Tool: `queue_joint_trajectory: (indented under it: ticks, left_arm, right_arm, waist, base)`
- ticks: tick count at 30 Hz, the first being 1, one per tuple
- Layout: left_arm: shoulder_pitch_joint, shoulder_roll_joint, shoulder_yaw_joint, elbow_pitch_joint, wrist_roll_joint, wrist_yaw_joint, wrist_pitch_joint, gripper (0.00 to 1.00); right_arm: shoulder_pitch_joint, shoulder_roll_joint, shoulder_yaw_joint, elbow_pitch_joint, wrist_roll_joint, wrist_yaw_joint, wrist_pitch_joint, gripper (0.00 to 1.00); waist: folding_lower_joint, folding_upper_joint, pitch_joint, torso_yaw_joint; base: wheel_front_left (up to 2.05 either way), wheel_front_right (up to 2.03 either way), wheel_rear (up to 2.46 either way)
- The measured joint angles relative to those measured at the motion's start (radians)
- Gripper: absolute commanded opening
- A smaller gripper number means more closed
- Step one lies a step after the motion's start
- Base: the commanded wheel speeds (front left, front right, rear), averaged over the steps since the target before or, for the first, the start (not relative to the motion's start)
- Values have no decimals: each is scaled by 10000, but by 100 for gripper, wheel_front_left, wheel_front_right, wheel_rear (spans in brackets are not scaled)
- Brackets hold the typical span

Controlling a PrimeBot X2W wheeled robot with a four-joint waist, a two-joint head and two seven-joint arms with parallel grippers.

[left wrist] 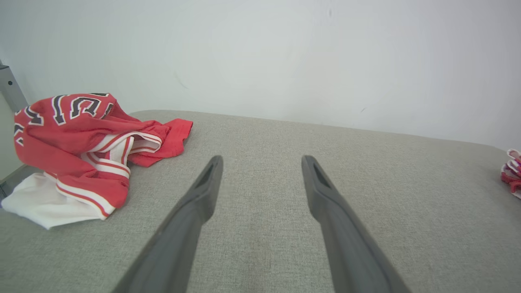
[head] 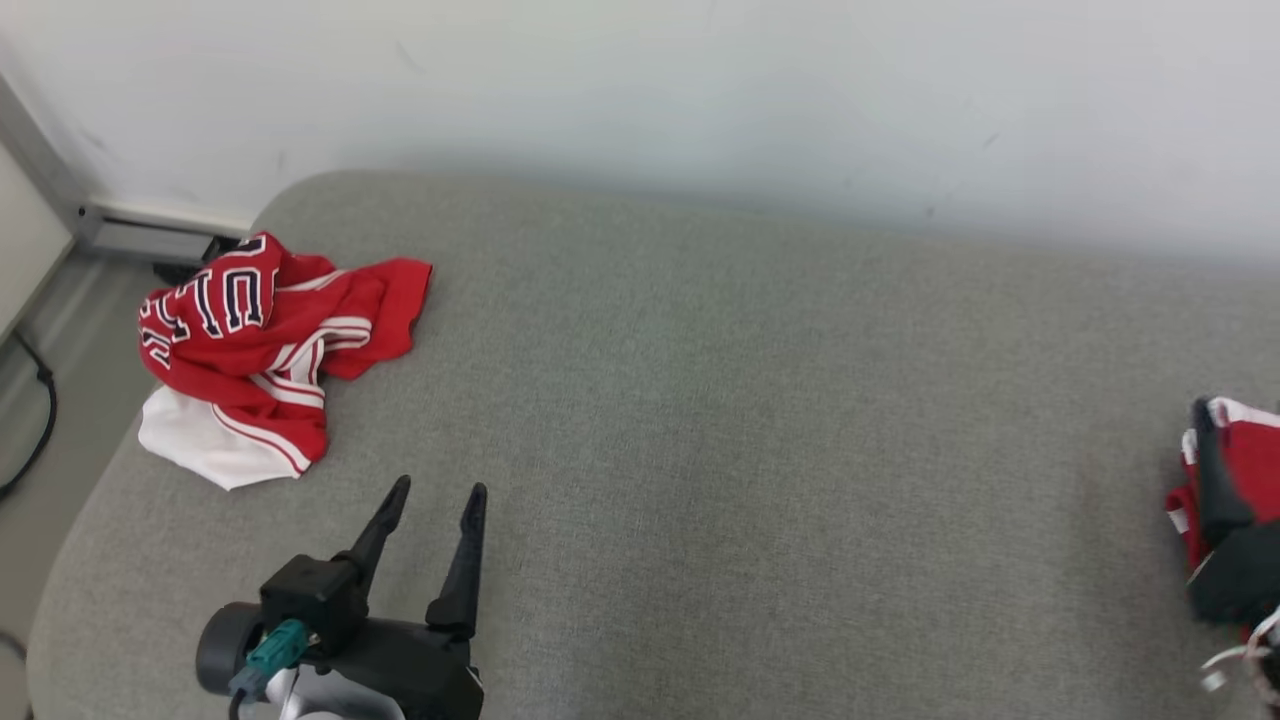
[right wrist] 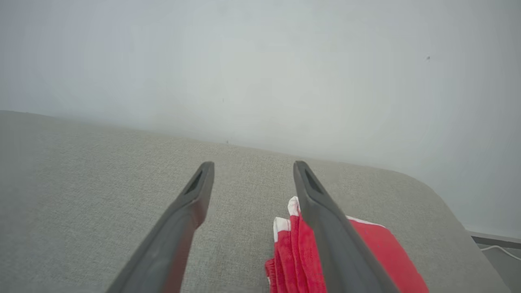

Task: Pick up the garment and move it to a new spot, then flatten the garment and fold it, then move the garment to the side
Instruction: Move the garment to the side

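While the crumpled garment (head: 265, 345) lies at the grey cushion's (head: 700, 400) far left edge, your left gripper (head: 440, 485) hovers near the cushion's front, jaws spread wide and empty. Risk: a shallow pinch takes one layer and drags the bundle off the cushion. Your right gripper (right wrist: 253, 164), jaws likewise apart, could snag the folded cloth (right wrist: 386, 256) at the cushion's right end.

Our left gripper (head: 438, 488) hangs at lower left, fingers spread, over the grey upholstered cushion (head: 750, 420). A crumpled red jersey (head: 270, 340) with white trim and dark lettering lies at the cushion's far left corner. At the right edge, our right gripper (head: 1210, 450) overlaps another red-and-white garment (head: 1255, 450).
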State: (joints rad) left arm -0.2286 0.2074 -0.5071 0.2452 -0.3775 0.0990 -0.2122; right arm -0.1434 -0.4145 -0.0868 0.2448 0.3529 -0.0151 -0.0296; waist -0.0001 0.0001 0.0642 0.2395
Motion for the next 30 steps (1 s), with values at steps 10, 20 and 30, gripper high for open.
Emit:
queue_joint_trajectory:
  ticks: [10,20,30]
  left_arm:
    - [646,71,376,-2,-27,81,-180,100]
    - [1234,144,690,-38,-4,163,-265,100]
    - [1235,155,807,182,2,167,-263,100]
  right_arm:
    - [1842,1250,245,-1348,167,-403,-777,100]
    - [3036,1985,366,-1795,203,-648,-1126,100]
    - [3604,2587,644,-1649,514,-725,-1218,100]
  waist:
    - [-1,-3,-996,-516]
    - [-1,-3,-1588,-1075]
    - [-1,-1,-1683,-1225]
  base:
    - [0,0,0]
    - [0,0,0]
    - [0,0,0]
